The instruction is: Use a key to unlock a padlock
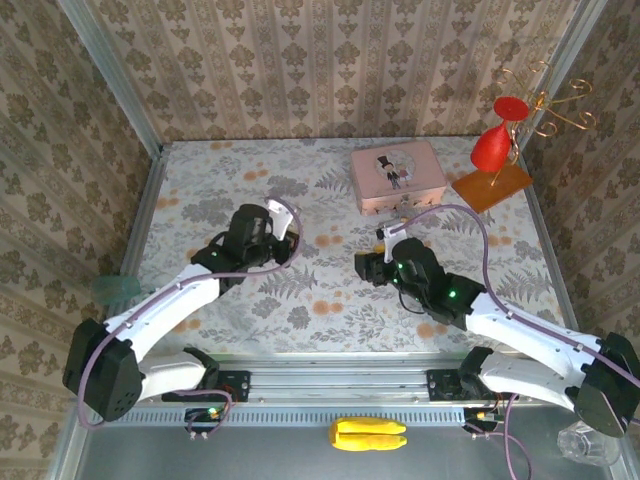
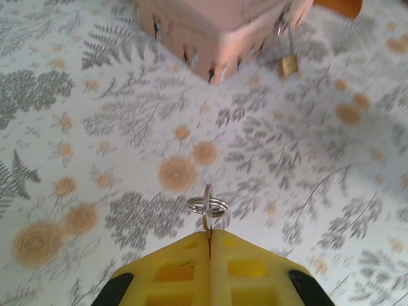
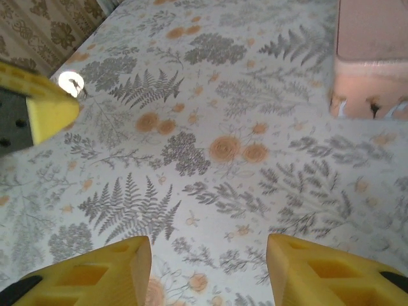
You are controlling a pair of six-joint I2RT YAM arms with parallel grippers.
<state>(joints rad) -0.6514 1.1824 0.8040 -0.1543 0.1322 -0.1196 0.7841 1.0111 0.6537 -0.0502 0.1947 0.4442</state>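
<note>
Left pincer (image 2: 210, 245): closed tight on the key (image 2: 206, 223), which stands edge-on between the pads. Its ring (image 2: 207, 205) pokes out ahead. The ring end leads.
Right pincer (image 3: 205, 245): wide open, holding nothing, above bare counter (image 3: 210, 159).
Padlock (image 2: 289, 64): dangles at the tin's (image 2: 210, 32) front clasp, well ahead of the key; blurred.
Key, handling: likely light, stiff and slick. A thin sliver may twist in the pads, so grip flat across its faces.
Padlock, handling: likely light and free to swing. I judge the right pincer should pinch its body sides and leave the keyhole exposed.
Count: one key, one ring, one padlock, one tin, two pincers.
</note>
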